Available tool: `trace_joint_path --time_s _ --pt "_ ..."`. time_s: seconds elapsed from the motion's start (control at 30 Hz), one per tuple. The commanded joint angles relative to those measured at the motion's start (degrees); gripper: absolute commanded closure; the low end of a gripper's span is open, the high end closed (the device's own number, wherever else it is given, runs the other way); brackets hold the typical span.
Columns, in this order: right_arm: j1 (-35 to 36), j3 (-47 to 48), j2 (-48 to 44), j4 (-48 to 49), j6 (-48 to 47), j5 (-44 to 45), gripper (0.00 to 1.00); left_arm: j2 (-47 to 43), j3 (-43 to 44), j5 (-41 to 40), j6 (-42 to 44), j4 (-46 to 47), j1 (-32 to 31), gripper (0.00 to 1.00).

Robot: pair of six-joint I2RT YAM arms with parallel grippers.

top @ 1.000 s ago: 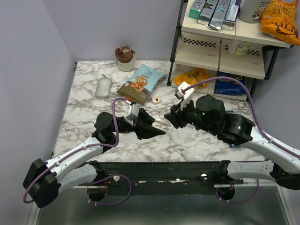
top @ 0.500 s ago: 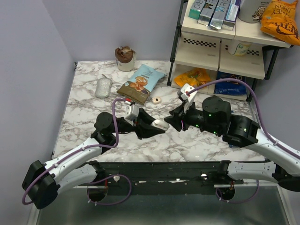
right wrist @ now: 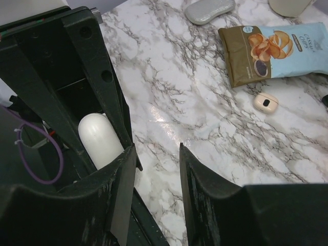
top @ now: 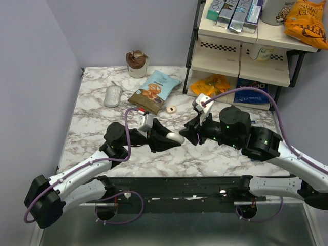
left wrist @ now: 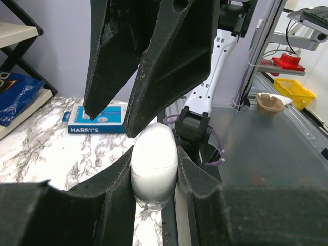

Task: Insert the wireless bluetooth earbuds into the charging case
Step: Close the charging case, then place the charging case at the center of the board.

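Our left fingers [top: 167,138] are clamped on the small white-cream, pebble-shaped plastic charging case [top: 176,137]. They hold it with its lid shut over the near half of the white-and-grey marbled counter [top: 92,128]. Our right fingers [top: 191,134] face the case from the other side. They stand at a middling gap with nothing between them. In the right wrist view only bare counter shows through that gap, and the charging case sits just outside one finger. One small cream plastic object [top: 170,109] with a dark spot lies on the counter, just beside the brown-and-blue chip bag [top: 155,90] and well apart from the case. A grey oval object [top: 113,95] lies farther back on the left.
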Motion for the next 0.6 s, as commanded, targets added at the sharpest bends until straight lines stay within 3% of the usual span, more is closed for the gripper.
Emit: trace_joint_path --time_s 0.0,0.07,0.1,0.17,0.2,0.3,0.57 --pt "0.0 -1.6 -1.3 0.4 0.3 2.1 0.52 -0.1 0.4 -2.8 1.1 0.7 0.0 1.00" --pt "0.0 -2.0 -1.8 0.3 3.2 8.9 0.48 -0.2 0.5 -5.3 1.5 -1.0 0.0 1.00" --pt "-0.1 -2.1 -2.5 0.2 4.3 17.8 0.48 -0.1 0.8 -7.1 1.9 -2.7 0.0 1.00" --pt "-1.2 -2.7 -3.7 -0.1 7.9 23.7 0.47 0.3 2.0 -13.0 3.5 -11.2 0.0 1.00" --pt "-3.5 -4.1 -5.2 -0.1 9.0 24.5 0.46 1.7 2.4 -19.0 3.8 -14.0 0.2 1.00" --pt "-7.2 -8.3 -6.7 1.3 12.2 20.5 0.45 8.6 3.3 -25.1 0.8 -19.1 1.2 1.00" --pt "-9.0 -19.3 -8.2 3.9 18.5 17.6 0.45 32.4 8.1 -32.9 -11.7 -17.7 2.2 1.00"
